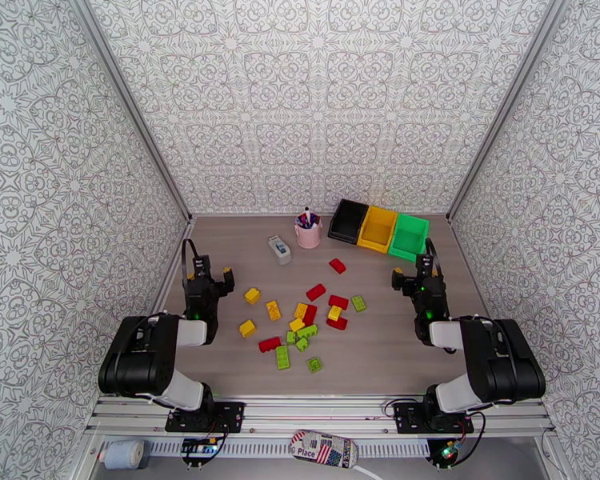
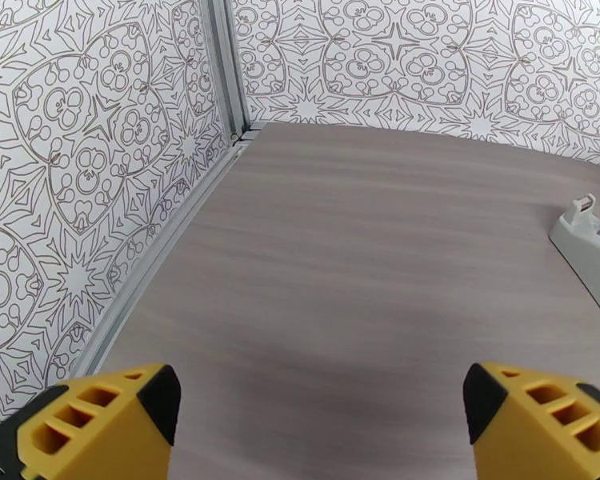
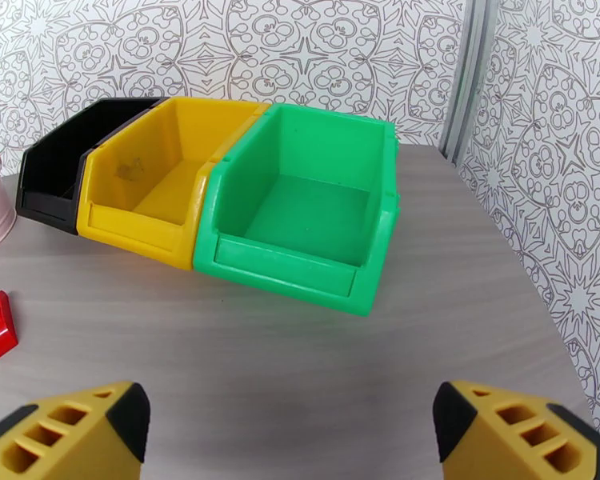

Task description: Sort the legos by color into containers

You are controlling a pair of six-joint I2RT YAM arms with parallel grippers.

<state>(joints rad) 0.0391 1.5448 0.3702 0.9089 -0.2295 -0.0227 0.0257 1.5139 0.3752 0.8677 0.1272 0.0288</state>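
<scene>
Jaws spread wide: left gripper (image 1: 210,274), right gripper (image 1: 414,270) | containers (image 1: 378,230) row slants far-left to near-right

Red, yellow and green legos (image 1: 300,310) are scattered mid-table; black, yellow, green bins (image 1: 378,228) are lined up far right.

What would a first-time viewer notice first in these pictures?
The scatter of red, yellow and green legos in the middle of the table. Behind it, far right, a row of black, yellow and green bins; the yellow and green look empty. The left gripper and right gripper flank the pile, open.
</scene>
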